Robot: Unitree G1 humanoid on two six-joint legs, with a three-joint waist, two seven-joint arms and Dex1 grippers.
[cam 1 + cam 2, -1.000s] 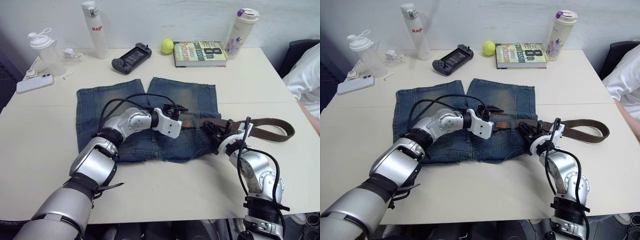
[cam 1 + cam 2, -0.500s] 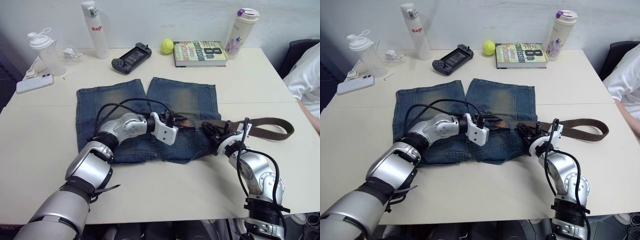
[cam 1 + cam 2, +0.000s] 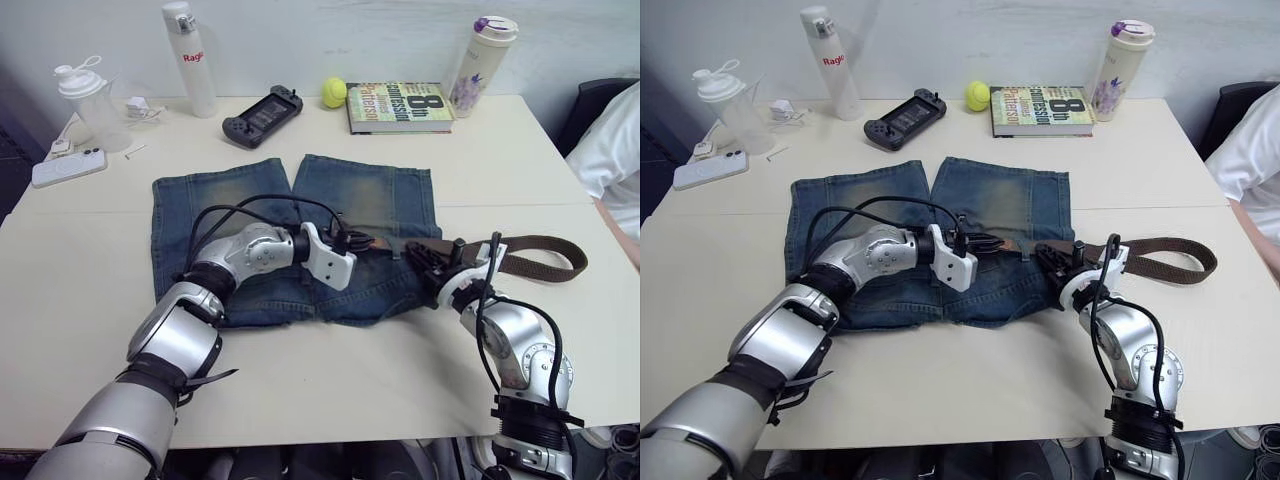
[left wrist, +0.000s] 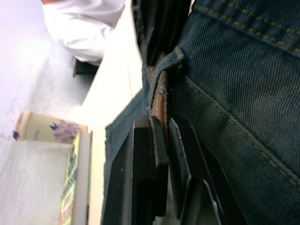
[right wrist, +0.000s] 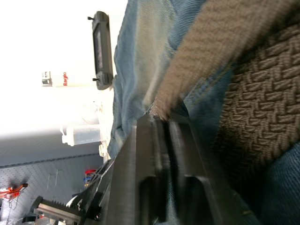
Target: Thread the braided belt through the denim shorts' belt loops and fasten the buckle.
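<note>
Denim shorts (image 3: 290, 240) lie flat on the table (image 3: 90, 300), waistband toward me, legs pointing away. The braided belt (image 3: 540, 255) enters the waistband from my right side; its free part loops back on the bare table to the right of the shorts, and a short stretch of brown shows along the waistband between my two pincers. My left pincer (image 3: 362, 240) sits at mid-waistband, fingers closed on the belt's leading end just past a belt loop (image 4: 169, 61), the brown strap pinched between the two black pads in the left wrist view. My right pincer (image 3: 432, 272) is at the right end of the waistband, fingers together on denim and strap edge beside the braided weave (image 5: 262, 117). I cannot make out the buckle from here. Step in hand, as I judge it: drawing the belt leftward through the loops. To do it well, I should pull along the waistband line, low and flat, so the strap does not twist in the loop; the right pincer should only steady the cloth, not clamp the belt, or the shorts will bunch and drag. Short pulls, then regrip ahead of the next loop.
</note>
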